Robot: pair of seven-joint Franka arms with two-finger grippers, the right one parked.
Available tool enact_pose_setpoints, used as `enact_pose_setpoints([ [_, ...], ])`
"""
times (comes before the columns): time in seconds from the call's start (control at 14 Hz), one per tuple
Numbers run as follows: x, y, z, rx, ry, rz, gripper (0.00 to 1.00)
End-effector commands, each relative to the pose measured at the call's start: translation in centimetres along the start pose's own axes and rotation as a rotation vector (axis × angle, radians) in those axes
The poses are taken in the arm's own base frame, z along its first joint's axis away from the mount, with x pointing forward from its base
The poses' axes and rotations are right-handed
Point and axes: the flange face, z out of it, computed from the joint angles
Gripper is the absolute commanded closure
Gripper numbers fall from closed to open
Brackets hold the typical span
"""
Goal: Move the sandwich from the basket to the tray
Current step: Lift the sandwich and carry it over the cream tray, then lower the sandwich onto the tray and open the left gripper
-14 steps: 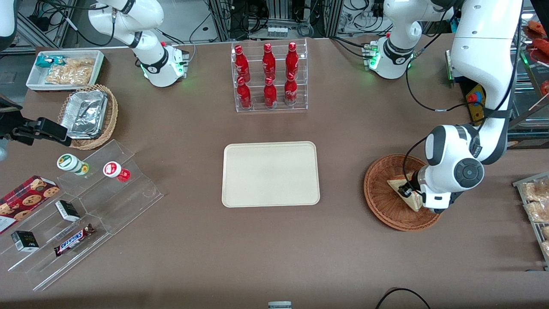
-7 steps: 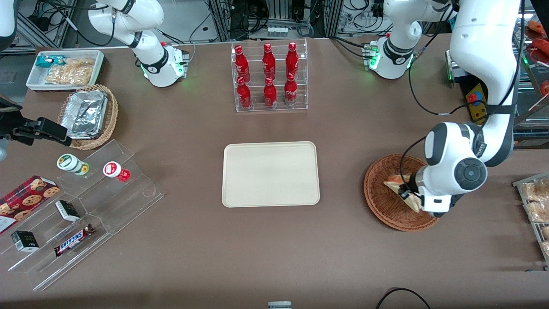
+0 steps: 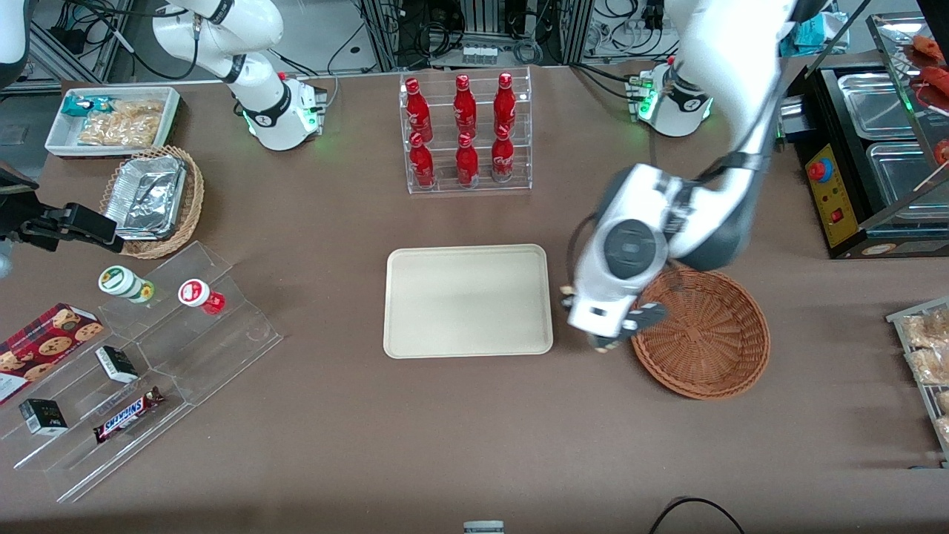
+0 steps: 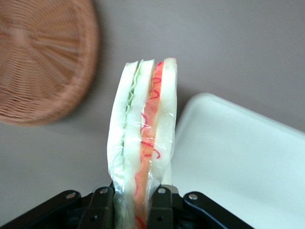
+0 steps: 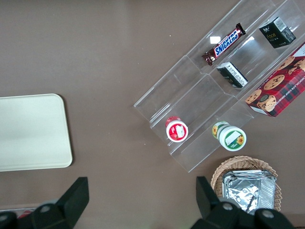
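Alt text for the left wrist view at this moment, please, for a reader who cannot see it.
The gripper is shut on the sandwich, a plastic-wrapped wedge held upright with its green and orange-red filling layers facing the camera. It hangs above bare brown table between the reddish-brown wicker basket, which shows nothing inside, and a rounded corner of the cream tray.

Sandwich [image 4: 143, 143] lifted out of the basket [image 3: 700, 334], now clamped upright between the fingers of the gripper [image 4: 131, 202] and hanging above the table in the gap between basket and tray [image 3: 467, 300]. Basket left without contents. Gripper shifted from over the basket toward the tray's near edge, arm swung inward, uncovering the metal pans at the working arm's end.
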Motion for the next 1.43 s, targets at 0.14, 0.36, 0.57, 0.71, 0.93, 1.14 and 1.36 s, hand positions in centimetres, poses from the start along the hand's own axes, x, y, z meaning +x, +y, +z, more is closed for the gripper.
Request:
enact_pose_setpoints([
  [0.14, -5.1, 11.1, 4.0, -0.052, -0.021, 0.241, 0.76],
  [0.36, -8.5, 14.9, 7.5, -0.09, -0.024, 0.324, 0.76],
  [0.57, -11.0, 16.5, 10.9, -0.072, -0.032, 0.423, 0.76],
  [0.71, -11.8, 17.1, 11.7, -0.081, -0.026, 0.434, 0.76],
  [0.93, -12.1, 17.2, 12.1, -0.077, -0.03, 0.427, 0.52],
  [1.14, -12.2, 17.0, 9.8, -0.096, -0.026, 0.42, 0.0],
  [1.36, -11.1, 15.0, 3.5, -0.102, 0.001, 0.403, 0.0],
])
